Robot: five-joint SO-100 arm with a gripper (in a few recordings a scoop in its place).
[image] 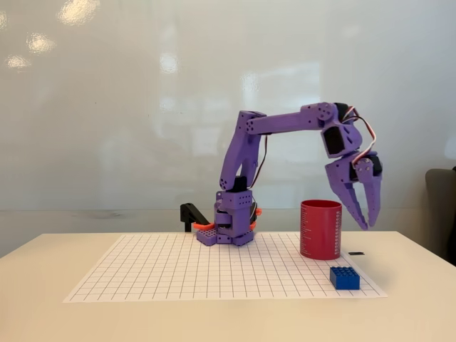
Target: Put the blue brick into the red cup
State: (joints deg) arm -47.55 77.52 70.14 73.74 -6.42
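The blue brick (345,277) lies studs up on the gridded white mat (178,274), near its front right corner. The red cup (320,229) stands upright just behind and left of the brick, with a column of small white print down its side. My purple gripper (363,222) hangs pointing down to the right of the cup's rim, above and slightly behind the brick. Its two fingers are shut and hold nothing.
The arm's purple base (231,221) is clamped at the mat's back edge, with a black and orange clamp (194,216) beside it. A small dark tag (356,253) lies right of the cup. A dark chair back (442,214) stands at the right edge.
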